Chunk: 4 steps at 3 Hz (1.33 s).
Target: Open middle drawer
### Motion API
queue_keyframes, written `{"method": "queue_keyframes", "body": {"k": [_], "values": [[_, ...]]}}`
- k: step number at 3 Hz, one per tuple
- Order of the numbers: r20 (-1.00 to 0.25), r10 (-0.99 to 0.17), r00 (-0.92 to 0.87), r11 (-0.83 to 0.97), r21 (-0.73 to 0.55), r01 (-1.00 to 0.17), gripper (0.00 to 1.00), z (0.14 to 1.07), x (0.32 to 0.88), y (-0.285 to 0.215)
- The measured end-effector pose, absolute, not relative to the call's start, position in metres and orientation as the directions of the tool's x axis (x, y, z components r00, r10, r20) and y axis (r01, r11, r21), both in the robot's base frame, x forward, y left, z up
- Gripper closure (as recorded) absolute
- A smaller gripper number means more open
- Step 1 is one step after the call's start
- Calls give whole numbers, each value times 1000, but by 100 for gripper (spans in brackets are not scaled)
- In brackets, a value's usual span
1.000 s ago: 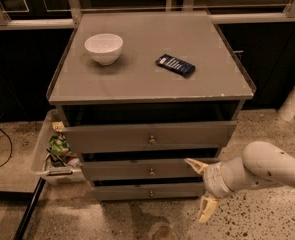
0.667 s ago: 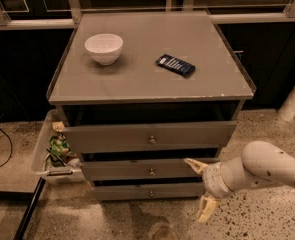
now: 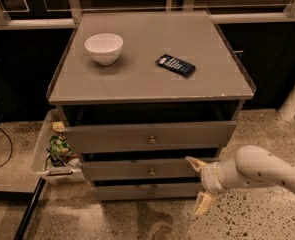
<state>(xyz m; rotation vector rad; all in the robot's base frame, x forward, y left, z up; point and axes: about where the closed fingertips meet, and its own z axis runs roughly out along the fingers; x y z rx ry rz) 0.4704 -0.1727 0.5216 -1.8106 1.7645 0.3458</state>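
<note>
In the camera view, my gripper (image 3: 199, 184) sits low at the right of the grey bench (image 3: 147, 81), its two pale fingers spread wide apart, one above the other, pinching nothing. The upper finger (image 3: 195, 163) reaches in over the right end of the middle drawer (image 3: 122, 170); I cannot tell whether it touches the front. The lower finger (image 3: 202, 203) hangs down towards the speckled floor (image 3: 247, 219), below the level of the lowest drawer (image 3: 137, 191). My white arm (image 3: 259, 171) comes in from the right edge.

The middle drawer is the second of three fronts, under the taller top drawer (image 3: 112, 138), with a dark gap above it. Its small round knob (image 3: 151, 172) is at the centre, well to the left of my gripper.

On the bench top a white bowl (image 3: 104, 48) stands at the rear left, and a dark blue flat packet (image 3: 175, 65) lies to its right, well apart from it. Beside the bench on the left is a pale bin (image 3: 41, 149) with colourful packets (image 3: 58, 149) in it.
</note>
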Motion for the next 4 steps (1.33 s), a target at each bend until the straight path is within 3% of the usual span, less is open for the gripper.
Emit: {"method": "queue_keyframes", "body": {"k": [1, 4], "values": [[-561, -824, 74, 103, -277, -955, 0, 463, 530, -205], [-644, -760, 93, 85, -240, -967, 0, 426, 544, -209]]}}
